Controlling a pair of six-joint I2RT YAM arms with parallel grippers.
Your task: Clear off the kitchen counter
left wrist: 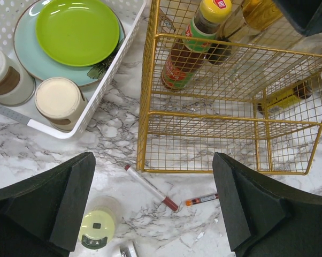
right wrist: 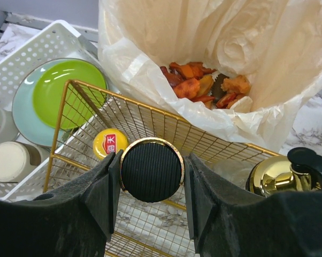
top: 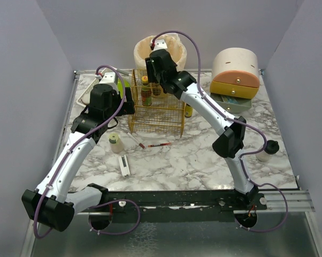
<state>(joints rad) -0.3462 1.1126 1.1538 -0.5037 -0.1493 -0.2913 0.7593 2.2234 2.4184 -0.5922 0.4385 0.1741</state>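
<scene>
The kitchen counter (top: 204, 160) is white marble with grey veins. My right gripper (right wrist: 152, 168) is shut on the black ribbed, gold-rimmed cap (right wrist: 152, 170) of a bottle, held over the top of the gold wire rack (top: 155, 110); the bottle's body is hidden below. My left gripper (left wrist: 154, 179) hangs open above the counter in front of the rack, with nothing between its fingers. Below it lie a red-capped pen (left wrist: 148, 187), an orange-tipped pen (left wrist: 201, 199) and a pale green-lidded jar (left wrist: 97, 227).
The rack holds a yellow-capped sauce bottle (left wrist: 193, 48) and a gold-topped bottle (right wrist: 273, 176). A white slotted tray (left wrist: 123, 48) with plates and cups stands at the left. Behind are a lined bin (top: 160, 48) and a drawer box (top: 235, 80). A black-capped bottle (top: 268, 151) stands at the right.
</scene>
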